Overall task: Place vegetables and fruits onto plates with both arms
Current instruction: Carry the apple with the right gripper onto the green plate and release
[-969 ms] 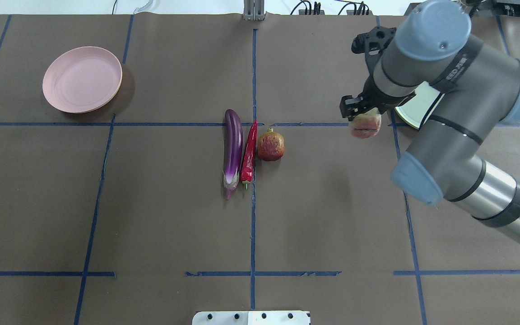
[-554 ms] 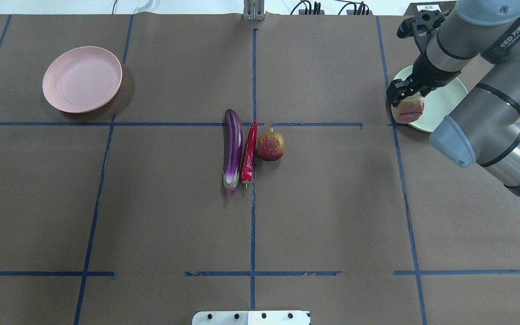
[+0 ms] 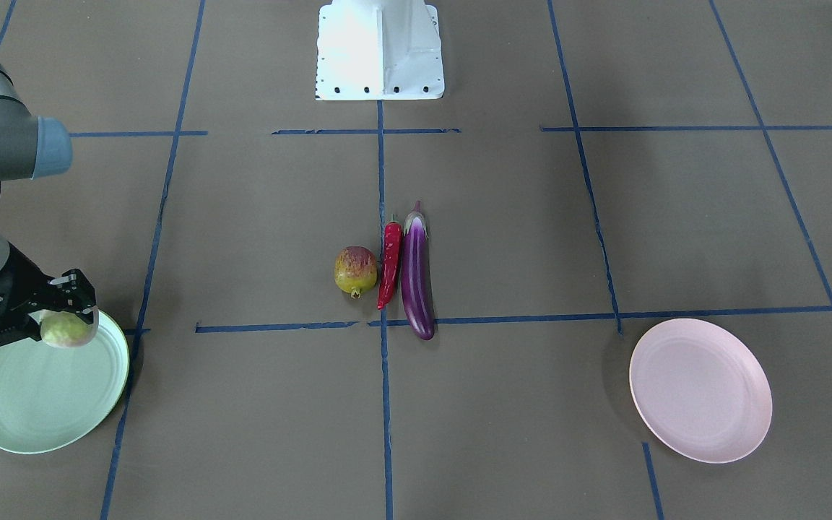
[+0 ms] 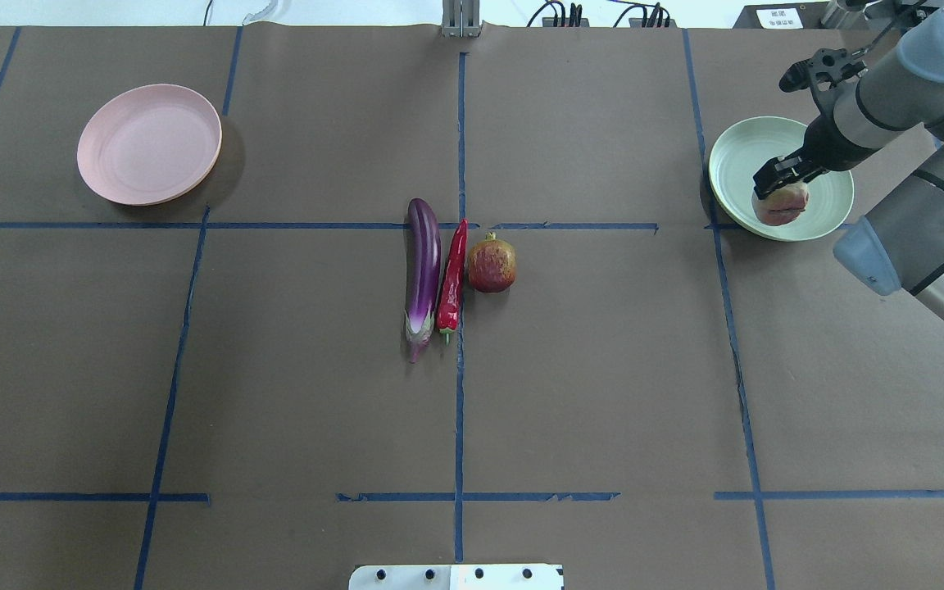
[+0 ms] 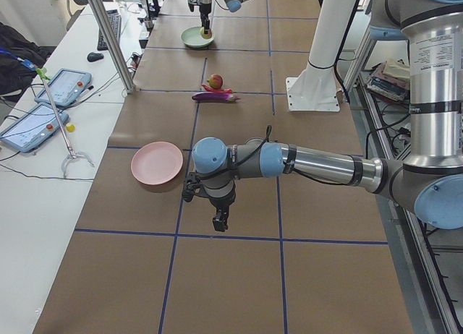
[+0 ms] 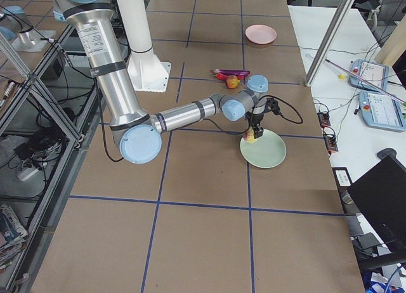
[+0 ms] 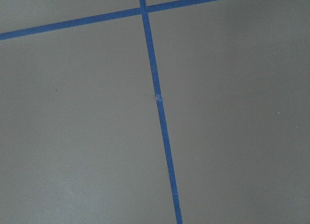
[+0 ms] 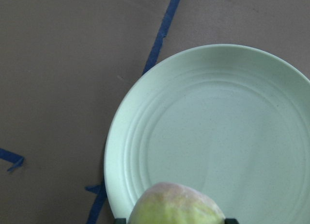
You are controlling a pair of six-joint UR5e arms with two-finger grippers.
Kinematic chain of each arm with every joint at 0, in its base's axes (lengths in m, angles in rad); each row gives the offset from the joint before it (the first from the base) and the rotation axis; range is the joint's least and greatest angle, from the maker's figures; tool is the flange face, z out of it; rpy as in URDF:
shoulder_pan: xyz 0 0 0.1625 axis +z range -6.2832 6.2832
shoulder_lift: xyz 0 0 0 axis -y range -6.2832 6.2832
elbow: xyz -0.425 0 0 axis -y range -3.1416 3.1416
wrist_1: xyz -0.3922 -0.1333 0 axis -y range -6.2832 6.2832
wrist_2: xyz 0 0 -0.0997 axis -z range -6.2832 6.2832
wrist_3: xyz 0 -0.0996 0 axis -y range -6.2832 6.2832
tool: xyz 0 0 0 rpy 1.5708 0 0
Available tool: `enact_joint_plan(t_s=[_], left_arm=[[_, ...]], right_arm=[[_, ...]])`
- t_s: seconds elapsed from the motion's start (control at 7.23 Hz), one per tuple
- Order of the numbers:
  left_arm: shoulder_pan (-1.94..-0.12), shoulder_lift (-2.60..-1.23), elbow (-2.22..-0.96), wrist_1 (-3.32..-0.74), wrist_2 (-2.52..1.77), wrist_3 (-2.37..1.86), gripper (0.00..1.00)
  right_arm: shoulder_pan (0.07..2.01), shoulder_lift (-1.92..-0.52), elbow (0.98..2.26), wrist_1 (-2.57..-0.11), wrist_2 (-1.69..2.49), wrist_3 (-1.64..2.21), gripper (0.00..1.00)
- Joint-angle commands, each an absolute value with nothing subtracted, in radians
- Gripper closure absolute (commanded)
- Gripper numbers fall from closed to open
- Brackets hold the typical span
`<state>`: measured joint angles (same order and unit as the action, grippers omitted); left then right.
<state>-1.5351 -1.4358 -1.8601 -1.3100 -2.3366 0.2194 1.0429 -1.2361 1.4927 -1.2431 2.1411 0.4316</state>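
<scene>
My right gripper (image 4: 779, 190) is shut on the pale green, pink-blushed fruit (image 4: 782, 205) and holds it just above the mint green plate (image 4: 736, 156), over its robot-side part. The fruit (image 8: 177, 204) and plate (image 8: 218, 132) also show in the right wrist view. The purple eggplant (image 4: 424, 270), red chili pepper (image 4: 452, 279) and mottled fruit (image 4: 492, 264) lie side by side at the table's middle. The pink plate (image 4: 149, 143) sits far left, with nothing on it. My left gripper (image 5: 219, 218) shows only in the exterior left view, low over bare table near the pink plate (image 5: 157, 163); I cannot tell if it is open.
The white base block (image 3: 380, 50) stands at the robot's edge of the table. Blue tape lines (image 4: 460, 410) cross the brown cover. A side bench with tablets (image 5: 61, 88) runs along the far edge.
My right arm has carried the pale green fruit to the right, from above bare table to above the mint green plate, and lowered it. The other items have not moved.
</scene>
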Motion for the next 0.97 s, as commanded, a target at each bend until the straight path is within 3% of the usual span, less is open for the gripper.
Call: enact_joint_plan(t_s=[0.0,0.14,0.42,0.83], left_arm=[[-1.534,-1.436,-1.861,-1.31,-2.338,0.219,0.0],[-1.535,-1.436,-1.861,-1.31,-2.338,0.219,0.0],[-1.536,-1.436,-1.862,-1.31,-2.339,0.219,0.0],[-1.534,-1.436,-1.862,-1.31,-2.339,0.219,0.0]], right_arm=[[1.054,-1.235,1.457,-1.224,2.148,0.423,0.24],[1.054,-1.233,1.456,-1.224,2.149,0.432,0.0],[1.054,-1.213,1.477,-1.227,2.199,0.451,0.0],[0.939,-1.085,1.539,-1.233,2.188,0.832,0.0]])
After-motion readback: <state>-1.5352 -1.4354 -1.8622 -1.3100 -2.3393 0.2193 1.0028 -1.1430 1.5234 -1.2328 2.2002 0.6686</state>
